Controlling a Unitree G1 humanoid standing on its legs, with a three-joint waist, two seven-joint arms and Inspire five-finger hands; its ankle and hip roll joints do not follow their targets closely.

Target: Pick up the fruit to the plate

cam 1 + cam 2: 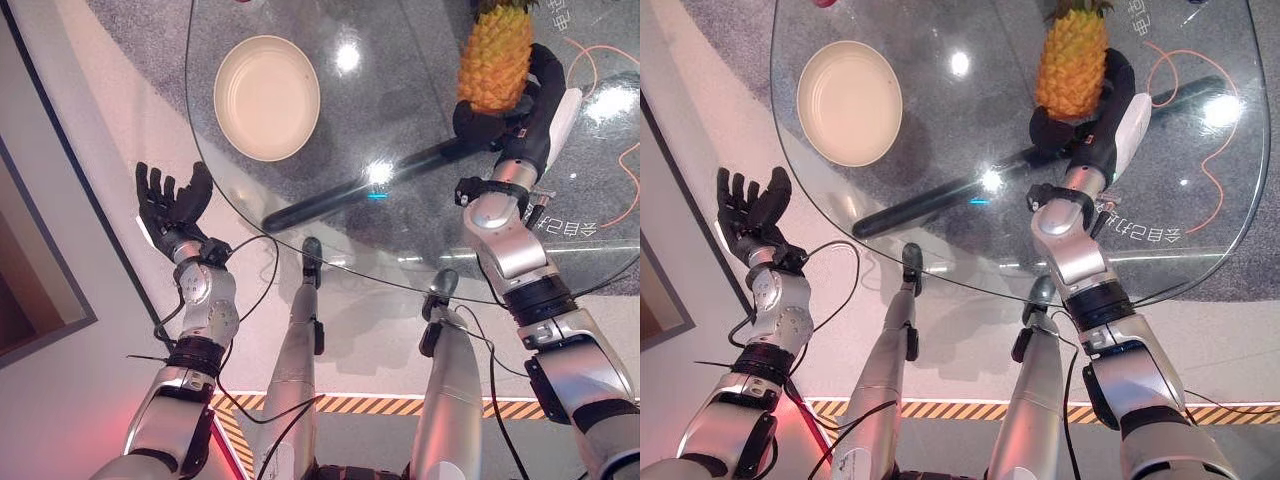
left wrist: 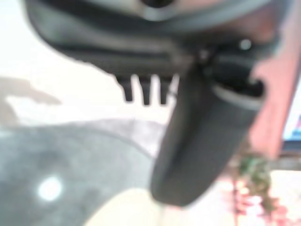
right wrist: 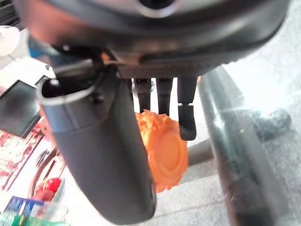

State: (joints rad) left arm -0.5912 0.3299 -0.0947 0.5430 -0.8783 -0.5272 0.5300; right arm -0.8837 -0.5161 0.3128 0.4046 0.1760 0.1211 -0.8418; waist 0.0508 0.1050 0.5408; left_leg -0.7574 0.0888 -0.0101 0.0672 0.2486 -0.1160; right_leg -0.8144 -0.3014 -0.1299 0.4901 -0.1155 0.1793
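Pineapple: knobbly, orange-yellow, held in the right hand over the round glass table, well apart from the plate.
Plate: smooth, cream, shallow, bare, set near the table's rim.
Right hand: curled around the pineapple's base.
Left hand: held off the table's edge, fingers relaxed and spread.

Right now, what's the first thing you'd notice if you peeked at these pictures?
The pineapple stands out first, at the far right of the glass table, with the right hand curled around it. Next is the cream plate, empty on the far left. The left hand hangs open beside the table.
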